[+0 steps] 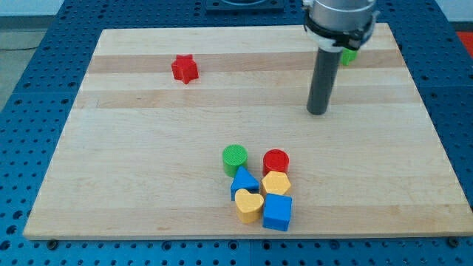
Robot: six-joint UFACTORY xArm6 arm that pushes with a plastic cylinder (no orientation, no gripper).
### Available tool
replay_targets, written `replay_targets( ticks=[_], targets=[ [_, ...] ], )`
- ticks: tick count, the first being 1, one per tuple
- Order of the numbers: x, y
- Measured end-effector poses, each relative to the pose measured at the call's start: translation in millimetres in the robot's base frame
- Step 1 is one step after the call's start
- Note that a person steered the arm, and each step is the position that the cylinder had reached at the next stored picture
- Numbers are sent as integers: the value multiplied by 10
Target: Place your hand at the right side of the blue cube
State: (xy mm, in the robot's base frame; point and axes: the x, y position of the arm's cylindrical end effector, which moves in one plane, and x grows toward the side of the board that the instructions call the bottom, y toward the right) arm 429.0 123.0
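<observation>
**Approach Leg Not Yet Closed: Tip Far From the Blue Cube**

Pictured on the wooden table (pixel 148 148): my tip (pixel 317 112) planted in the far right half, well apart from the cluster at the near edge. No hand fitted on this rig, only a plain rod, so nothing open, nothing shut, nothing held. Blue cube (pixel 278 212) seated at the cluster's near right corner, touching the yellow heart (pixel 249 206) on its left and the yellow hexagon (pixel 276 183) just beyond it.

Judged stage: approach still ahead. Next move likely a run toward the near edge, keeping right of the pile, ending just beside the cube's right face. Bare table there, nothing blocking.

Chief hazard, by estimate: the red cylinder (pixel 276 160) and the hexagon, close to a straight descent. Also packed in: green cylinder (pixel 235 156) and a blue triangular block (pixel 244 180). Out of play: red star (pixel 185 69) far left, a green block (pixel 349 56) half hidden behind the arm.
</observation>
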Motion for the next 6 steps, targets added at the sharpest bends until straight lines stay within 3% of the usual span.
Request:
replay_targets(
  ticks=[4, 6],
  targets=[
    [1860, 107],
    [1892, -115]
  ],
)
